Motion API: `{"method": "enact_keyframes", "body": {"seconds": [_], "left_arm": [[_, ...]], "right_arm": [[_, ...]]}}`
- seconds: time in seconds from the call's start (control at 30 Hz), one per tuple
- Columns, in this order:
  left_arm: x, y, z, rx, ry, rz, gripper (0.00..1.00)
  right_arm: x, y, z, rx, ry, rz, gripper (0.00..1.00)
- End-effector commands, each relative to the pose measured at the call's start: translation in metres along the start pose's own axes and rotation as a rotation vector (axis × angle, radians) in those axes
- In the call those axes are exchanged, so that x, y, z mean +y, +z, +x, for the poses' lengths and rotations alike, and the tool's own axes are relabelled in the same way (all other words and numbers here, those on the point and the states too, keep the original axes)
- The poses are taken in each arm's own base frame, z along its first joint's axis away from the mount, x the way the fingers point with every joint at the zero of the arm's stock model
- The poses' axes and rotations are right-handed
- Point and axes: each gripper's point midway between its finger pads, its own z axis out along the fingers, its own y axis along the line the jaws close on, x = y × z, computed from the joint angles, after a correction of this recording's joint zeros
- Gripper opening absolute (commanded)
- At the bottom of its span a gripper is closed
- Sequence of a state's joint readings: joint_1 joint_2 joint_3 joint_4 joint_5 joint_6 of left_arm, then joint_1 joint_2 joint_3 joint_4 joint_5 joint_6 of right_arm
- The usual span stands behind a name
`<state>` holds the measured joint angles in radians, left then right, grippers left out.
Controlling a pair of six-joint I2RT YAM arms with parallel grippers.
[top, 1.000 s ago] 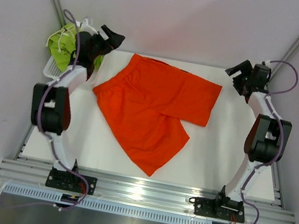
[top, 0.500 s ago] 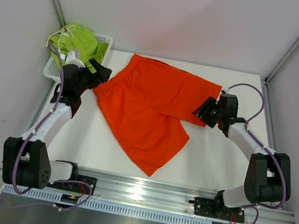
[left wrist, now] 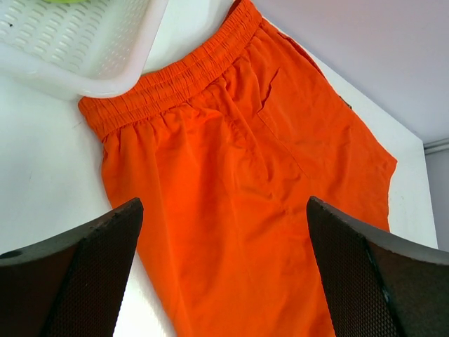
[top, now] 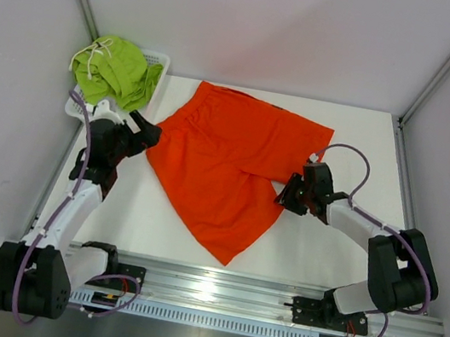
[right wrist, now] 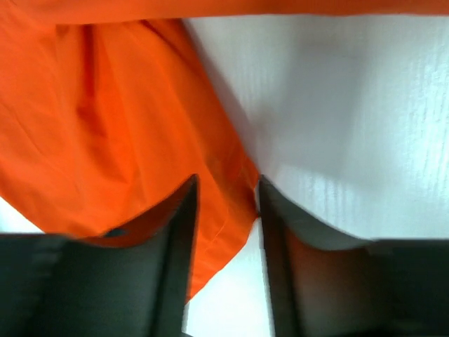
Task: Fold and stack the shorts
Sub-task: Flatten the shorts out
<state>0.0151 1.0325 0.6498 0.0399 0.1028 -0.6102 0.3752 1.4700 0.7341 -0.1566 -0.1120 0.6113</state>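
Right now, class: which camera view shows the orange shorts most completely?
Top external: the orange shorts lie almost wholly in frame. Left wrist shows the waistband and upper part; right wrist shows much of one leg and an edge of the other.

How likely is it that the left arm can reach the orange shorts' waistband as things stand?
Probably yes: the left gripper hangs open right beside the waistband corner, and nothing covers the fabric there.

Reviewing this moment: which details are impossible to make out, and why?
Green shorts: bunched in the white basket, top view; hem and any logo lost in folds.
Orange shorts: no drawstring shows in any view; the left wrist view's bottom edge cuts off one leg.
Right gripper: jaws too small and dark to read in the top view.
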Motion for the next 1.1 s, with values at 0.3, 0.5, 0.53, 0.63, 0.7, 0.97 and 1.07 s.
{"method": "enact_keyframes", "body": {"seconds": [0.3,0.5,0.53,0.63,0.7,0.97,1.07], "left_arm": [[0.023,0.002,0.028,0.026,0.025,-0.035,0.99],[0.031,0.011,0.045,0.065,0.018,-0.034,0.99],[0.033,0.011,0.048,0.07,0.016,-0.035,0.99],[0.035,0.012,0.052,0.074,0.011,-0.035,0.99],[0.037,0.013,0.057,0.081,0.003,-0.032,0.99],[0.041,0.021,0.082,0.117,-0.102,-0.002,0.99],[0.043,0.024,0.082,0.127,-0.102,-0.019,0.99]], "right_arm": [[-0.043,-0.019,-0.017,-0.129,0.067,0.208,0.0],[-0.063,-0.037,-0.028,-0.15,0.09,0.244,0.0],[-0.064,-0.038,-0.028,-0.148,0.088,0.246,0.05],[-0.062,-0.044,-0.028,-0.146,0.073,0.238,0.28],[-0.054,-0.054,-0.028,-0.157,0.064,0.215,0.4],[-0.033,-0.097,-0.006,-0.15,-0.025,0.157,0.67],[-0.02,-0.105,0.018,-0.101,-0.117,0.114,0.68]]}}
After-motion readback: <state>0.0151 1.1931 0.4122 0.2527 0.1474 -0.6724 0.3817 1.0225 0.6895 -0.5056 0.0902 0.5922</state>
